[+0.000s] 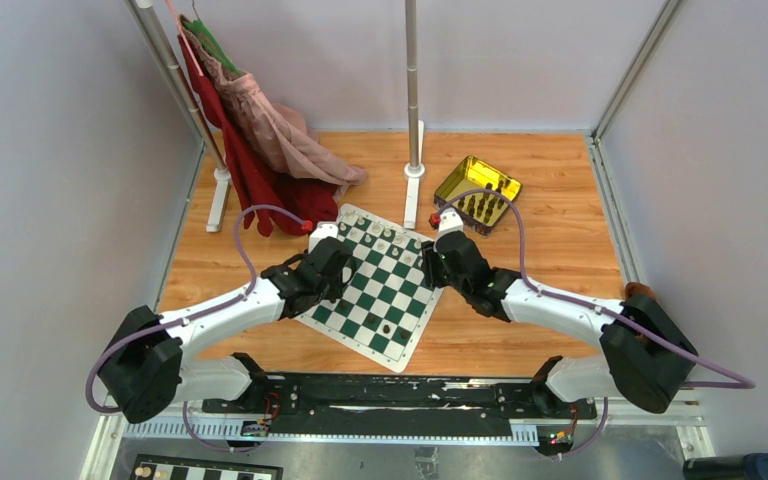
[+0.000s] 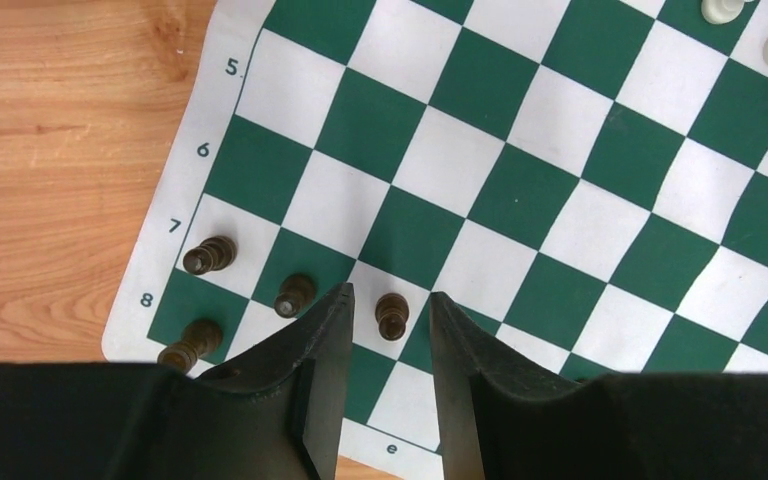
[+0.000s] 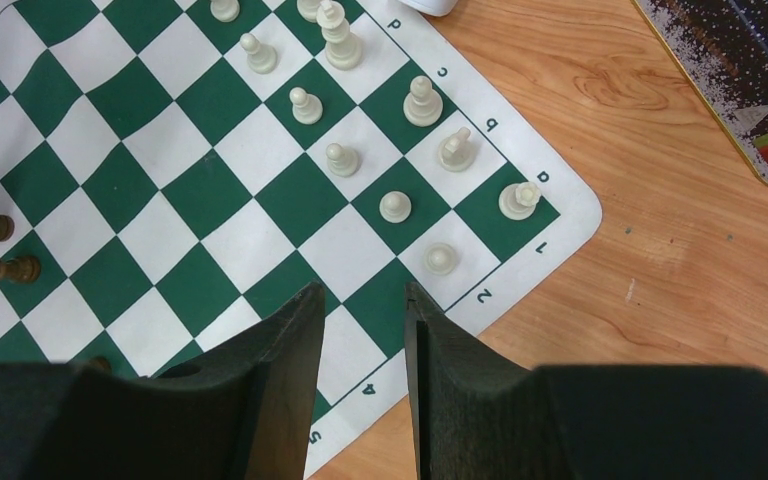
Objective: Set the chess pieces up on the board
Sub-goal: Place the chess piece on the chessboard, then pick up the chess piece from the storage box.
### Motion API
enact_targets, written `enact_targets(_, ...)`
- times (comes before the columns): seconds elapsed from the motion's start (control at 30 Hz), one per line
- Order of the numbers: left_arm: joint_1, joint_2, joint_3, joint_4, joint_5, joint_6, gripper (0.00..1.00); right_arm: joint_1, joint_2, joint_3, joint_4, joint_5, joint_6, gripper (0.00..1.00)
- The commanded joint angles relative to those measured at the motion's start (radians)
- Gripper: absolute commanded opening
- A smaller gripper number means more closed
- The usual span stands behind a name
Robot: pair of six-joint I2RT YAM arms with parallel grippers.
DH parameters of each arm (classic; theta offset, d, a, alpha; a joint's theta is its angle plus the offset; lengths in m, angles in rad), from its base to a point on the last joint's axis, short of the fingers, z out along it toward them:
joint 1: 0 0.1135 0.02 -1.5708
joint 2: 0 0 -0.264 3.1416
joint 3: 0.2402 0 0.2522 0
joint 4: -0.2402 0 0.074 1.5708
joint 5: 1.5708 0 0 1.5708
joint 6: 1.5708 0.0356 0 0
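Observation:
The green and white board (image 1: 360,315) lies at an angle between my two arms. My left gripper (image 2: 391,298) hangs open over the board's rank 8 edge. A dark pawn (image 2: 391,315) stands upright between its fingertips, with a gap on each side. Three more dark pieces (image 2: 209,256) stand to its left. My right gripper (image 3: 364,290) is open and empty over the board's edge (image 3: 440,320) by ranks 3 and 4. Several white pieces (image 3: 395,206) stand in two rows just beyond it. In the top view the left gripper (image 1: 340,270) and right gripper (image 1: 436,264) flank the board.
A yellow tray (image 1: 477,190) holding dark pieces sits at the back right, beyond the right gripper. A pole on a white base (image 1: 413,170) stands behind the board. Garments (image 1: 260,150) hang from a rack at the back left. Bare wood (image 3: 680,260) lies to the right of the board.

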Motion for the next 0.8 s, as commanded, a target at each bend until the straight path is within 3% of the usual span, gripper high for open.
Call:
enact_targets(0.0, -0.010, -0.018, 0.017, -0.023, -0.025, 0.008, 0.40, -0.013, 0.001, 0.006, -0.003, -0.001, 0.004, 0.40)
enact_targets(0.57, -0.010, -0.114, 0.062, -0.072, -0.041, 0.023, 0.42, -0.015, -0.022, 0.029, -0.033, 0.039, -0.009, 0.40)
enact_targets(0.77, -0.010, -0.188, 0.110, -0.026, 0.002, 0.062, 0.57, -0.062, -0.028, 0.121, -0.076, 0.088, -0.031, 0.40)
